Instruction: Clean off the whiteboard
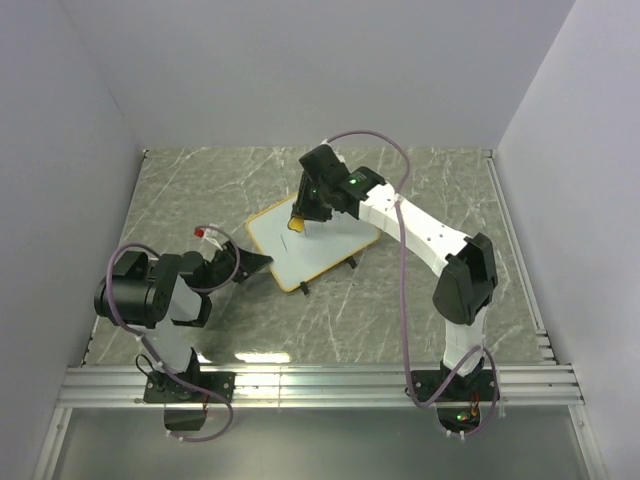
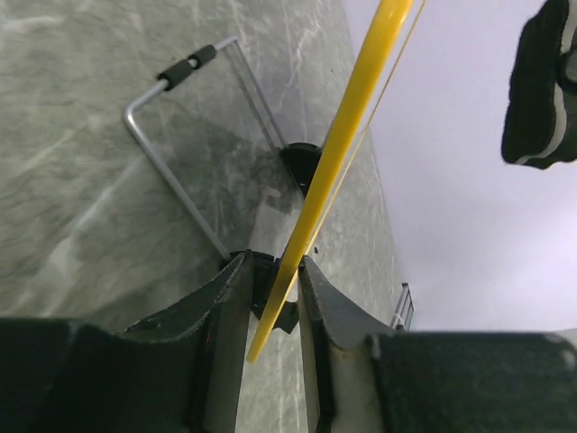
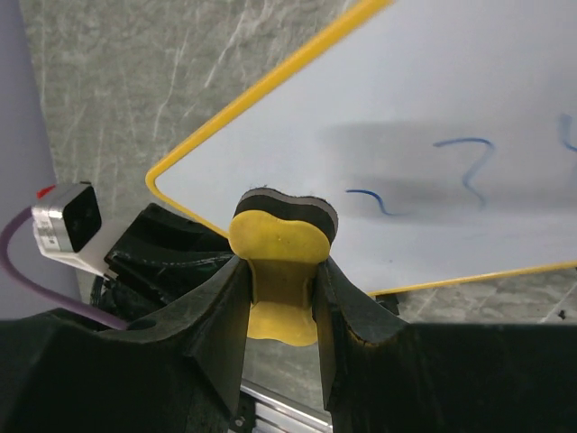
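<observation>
- 2 arms meet at the whiteboard [image 1: 320, 248], which stands tilted in the middle of the bench [image 1: 440, 180] on its wire stand [image 2: 149, 135].
- Fingers [image 2: 225, 311] of the left gripper [image 1: 265, 262] stand narrow, 1 on each side of the board's near-left yellow frame; whether they pinch it I cannot tell.
- Fingers [image 3: 221, 311] of the right gripper [image 1: 300, 218] clamp a yellow eraser [image 3: 281, 236], black felt over the board's left part, near blue marks [image 3: 469, 164].

Overhead, two wrist close-ups, whiteboard [image 1: 312, 243] seemingly shared
</observation>
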`<state>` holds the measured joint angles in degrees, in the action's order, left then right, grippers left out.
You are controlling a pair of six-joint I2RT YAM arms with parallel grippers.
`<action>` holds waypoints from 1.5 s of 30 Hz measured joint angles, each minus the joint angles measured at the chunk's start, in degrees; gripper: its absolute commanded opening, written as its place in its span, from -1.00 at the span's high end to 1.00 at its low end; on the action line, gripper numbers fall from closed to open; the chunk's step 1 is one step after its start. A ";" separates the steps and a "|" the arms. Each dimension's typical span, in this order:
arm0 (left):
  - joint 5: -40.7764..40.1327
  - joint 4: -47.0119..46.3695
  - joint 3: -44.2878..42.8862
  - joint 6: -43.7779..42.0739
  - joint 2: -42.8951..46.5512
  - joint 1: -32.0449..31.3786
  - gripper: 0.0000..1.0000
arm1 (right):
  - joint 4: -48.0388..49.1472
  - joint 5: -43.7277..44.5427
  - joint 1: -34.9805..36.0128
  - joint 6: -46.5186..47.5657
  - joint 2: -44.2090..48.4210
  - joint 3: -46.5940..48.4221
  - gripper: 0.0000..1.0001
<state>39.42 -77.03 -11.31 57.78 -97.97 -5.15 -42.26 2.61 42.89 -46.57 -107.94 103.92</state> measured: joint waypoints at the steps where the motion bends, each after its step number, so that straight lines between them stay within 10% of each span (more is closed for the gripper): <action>1: 0.17 -0.33 -0.37 0.11 -0.48 -0.48 0.36 | -0.20 0.09 0.48 0.09 -0.79 0.68 1.00; 13: 2.60 -0.76 -3.34 -0.17 -0.52 -1.73 0.99 | -1.51 1.18 1.97 0.63 -5.38 3.87 1.00; 37: -1.07 4.02 1.18 -10.60 11.28 -3.28 0.99 | 1.01 5.11 2.95 -4.33 -11.54 7.04 1.00; 45: -1.33 5.05 2.14 -12.72 11.21 -3.54 0.99 | 7.21 6.93 9.14 -4.55 -5.35 -10.16 1.00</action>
<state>38.09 -71.99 -9.17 45.06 -86.76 -8.69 -35.05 9.54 52.03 -51.11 -113.30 93.76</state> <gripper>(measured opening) 0.044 0.382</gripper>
